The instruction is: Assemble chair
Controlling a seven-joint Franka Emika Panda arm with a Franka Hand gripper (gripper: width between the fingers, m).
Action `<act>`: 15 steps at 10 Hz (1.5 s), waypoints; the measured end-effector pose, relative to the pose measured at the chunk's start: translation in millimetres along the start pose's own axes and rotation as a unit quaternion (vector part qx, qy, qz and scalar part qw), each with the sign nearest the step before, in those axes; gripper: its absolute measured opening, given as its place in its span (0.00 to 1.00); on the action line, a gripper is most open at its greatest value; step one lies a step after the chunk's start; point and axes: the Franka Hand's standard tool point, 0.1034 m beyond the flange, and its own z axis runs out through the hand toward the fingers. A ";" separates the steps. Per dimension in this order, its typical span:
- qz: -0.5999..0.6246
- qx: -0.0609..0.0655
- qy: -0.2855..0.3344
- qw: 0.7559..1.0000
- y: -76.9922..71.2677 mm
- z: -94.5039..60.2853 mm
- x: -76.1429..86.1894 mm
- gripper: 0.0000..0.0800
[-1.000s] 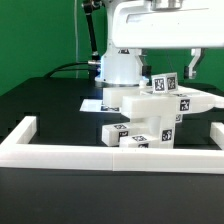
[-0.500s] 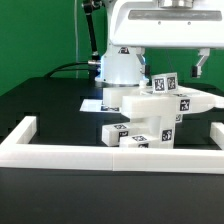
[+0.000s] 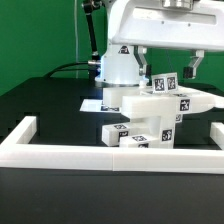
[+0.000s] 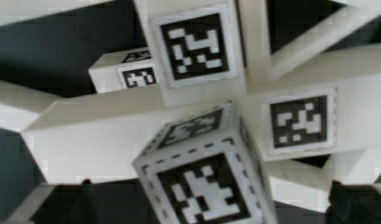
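The partly built chair (image 3: 150,120) is a cluster of white blocky pieces with black-and-white tags, standing inside the white border frame (image 3: 100,154). One upright tagged piece (image 3: 165,82) sticks up from its top. My gripper (image 3: 168,64) hangs just above it, open, with one dark finger (image 3: 143,61) on each side of that piece and apart from it. In the wrist view a tagged block end (image 4: 201,170) fills the space between the fingers (image 4: 55,200) of the gripper (image 4: 205,205), with more white tagged parts (image 4: 190,42) beyond. Nothing is held.
The marker board (image 3: 92,103) lies flat on the black table behind the chair, by the arm's white base (image 3: 120,68). A tagged block (image 3: 110,133) low at the chair's foot is part of it. Cables (image 3: 70,70) run at the back on the exterior view's left.
The hand has turned in place above the chair, so both fingers now show either side of the upright piece. The jaws stay wide and the chair parts have not moved.
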 end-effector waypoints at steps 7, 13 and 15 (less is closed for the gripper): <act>0.017 0.000 0.001 1.000 0.7 -0.1 0.3 0.36; 0.246 -0.001 0.001 0.969 3.2 0.9 1.5 0.36; 0.333 -0.001 -0.001 0.943 4.7 1.2 0.3 0.36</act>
